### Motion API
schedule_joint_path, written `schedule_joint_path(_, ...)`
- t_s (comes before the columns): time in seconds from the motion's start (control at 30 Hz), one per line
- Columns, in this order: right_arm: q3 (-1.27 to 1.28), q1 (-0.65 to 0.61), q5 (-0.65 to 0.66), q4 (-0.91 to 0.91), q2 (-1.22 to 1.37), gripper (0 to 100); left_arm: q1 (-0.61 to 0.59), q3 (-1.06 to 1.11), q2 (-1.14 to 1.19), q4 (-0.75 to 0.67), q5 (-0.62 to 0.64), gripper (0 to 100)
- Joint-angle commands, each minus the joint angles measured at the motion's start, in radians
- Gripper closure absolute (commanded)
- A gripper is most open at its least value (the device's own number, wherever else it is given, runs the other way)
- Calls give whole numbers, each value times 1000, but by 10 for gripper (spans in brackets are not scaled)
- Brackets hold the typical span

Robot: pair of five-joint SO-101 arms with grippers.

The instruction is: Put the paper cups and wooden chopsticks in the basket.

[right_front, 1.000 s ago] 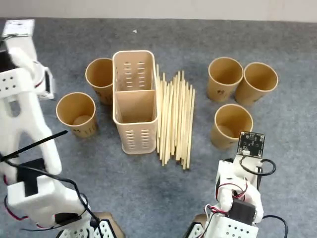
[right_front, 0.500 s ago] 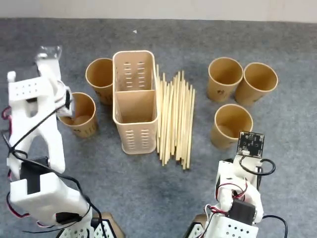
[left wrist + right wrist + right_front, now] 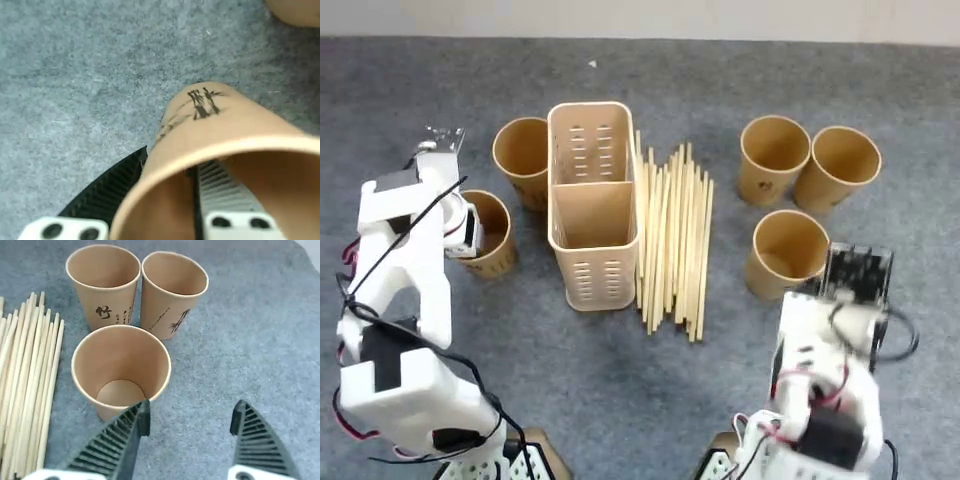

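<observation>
From above, the basket (image 3: 591, 205) stands in the middle of the grey worktop (image 3: 900, 90). The wooden chopsticks (image 3: 673, 242) lie in a bunch just beside it. On the other side of the basket are the left back cup (image 3: 522, 158) and the left front cup (image 3: 490, 238). The left gripper (image 3: 468, 228) is down at the left front cup. Past the chopsticks stand the middle cup (image 3: 774, 157), the far cup (image 3: 838, 166) and the right front cup (image 3: 787, 253). The right arm (image 3: 820, 385) is close in front of the right front cup.

From the left wrist, the left gripper (image 3: 170, 161) has one jaw inside the left front cup (image 3: 210, 125) and one outside. The jaws are closing on the cup's wall.

From the right wrist, the right gripper (image 3: 191, 412) hangs over the worktop (image 3: 260, 340) with its jaws wide apart. One jaw tip is at the rim of the right front cup (image 3: 120, 367). Behind it the middle cup (image 3: 103, 285) and the far cup (image 3: 174, 292) touch. The chopsticks (image 3: 27, 385) lie beside them.
</observation>
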Motion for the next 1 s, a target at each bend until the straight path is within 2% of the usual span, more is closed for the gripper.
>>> schedule_joint_path(0.0, -160, -8, -71, -96, 360, 732, 16, -8, -7, -18, -6, 937)
schedule_joint_path(0.1, -268, -44, -87, -163, 644, 732, 27, -12, -7, -18, -6, 977)
schedule_joint_path(0.2, -348, -85, -89, -211, 885, 732, 48, -2, -7, -15, -6, 976)
schedule_joint_path(0.33, -426, -99, -133, -254, 1110, 732, 59, -2, -7, -15, -6, 979)
schedule_joint_path(0.43, -452, -97, -138, -255, 1198, 768, 58, -8, -7, -15, -31, 987)
schedule_joint_path(0.57, -456, -94, -138, -255, 1208, 953, 56, -15, -16, -17, -117, 996)
schedule_joint_path(0.67, -456, -93, -143, -251, 1182, 952, 50, -87, -18, -8, -118, 996)
schedule_joint_path(0.77, -449, -91, -144, -248, 1135, 955, 4, -265, -16, 89, -118, 996)
schedule_joint_path(0.97, -453, -91, -143, -182, 1059, 958, -41, -734, -10, 422, -155, 996)
